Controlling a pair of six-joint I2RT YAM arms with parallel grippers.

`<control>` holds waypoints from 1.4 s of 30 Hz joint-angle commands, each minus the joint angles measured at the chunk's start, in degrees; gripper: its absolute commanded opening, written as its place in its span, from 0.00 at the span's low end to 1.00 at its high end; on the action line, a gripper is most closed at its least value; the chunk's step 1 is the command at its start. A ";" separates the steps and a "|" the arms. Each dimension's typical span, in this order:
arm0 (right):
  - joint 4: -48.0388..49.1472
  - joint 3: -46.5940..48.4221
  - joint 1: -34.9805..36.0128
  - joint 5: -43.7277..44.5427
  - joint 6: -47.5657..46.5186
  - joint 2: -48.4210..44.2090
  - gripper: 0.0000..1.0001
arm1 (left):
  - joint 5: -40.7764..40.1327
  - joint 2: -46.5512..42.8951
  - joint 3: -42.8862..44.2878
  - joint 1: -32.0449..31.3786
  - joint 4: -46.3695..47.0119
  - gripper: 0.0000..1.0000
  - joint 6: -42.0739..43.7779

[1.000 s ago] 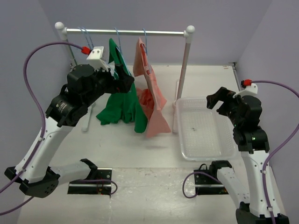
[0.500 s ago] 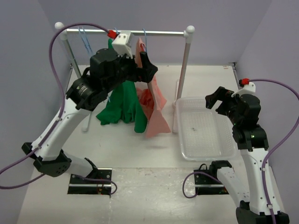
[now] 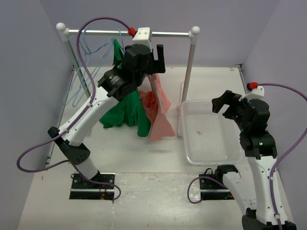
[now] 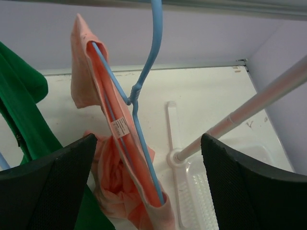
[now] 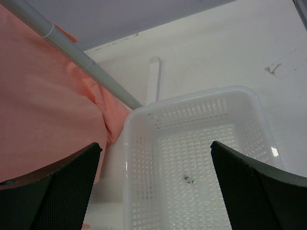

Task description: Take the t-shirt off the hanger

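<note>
Two wide-open, empty grippers: left gripper (image 4: 148,141) near hanger (image 4: 155,38) and t-shirt (image 4: 81,72), right gripper (image 5: 156,146) above basket (image 5: 192,99).

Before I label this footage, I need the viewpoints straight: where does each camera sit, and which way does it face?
Top external: above and behind the arm bases, looking down on clothes rail, basket and both arms: left hand at the rail, right hand near the basket.
Left wrist: on the left arm, facing the hanger and t-shirt between its own fingers.
Right wrist: on the right arm, looking down into the basket; own fingers frame it.
Shared: all three show the t-shirt and basket.
</note>
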 commanded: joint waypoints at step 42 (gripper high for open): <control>4.22 -2.03 -0.15 -1.48 -3.21 -2.12 0.99 | 6.60 -15.34 -11.23 0.52 16.22 0.00 14.01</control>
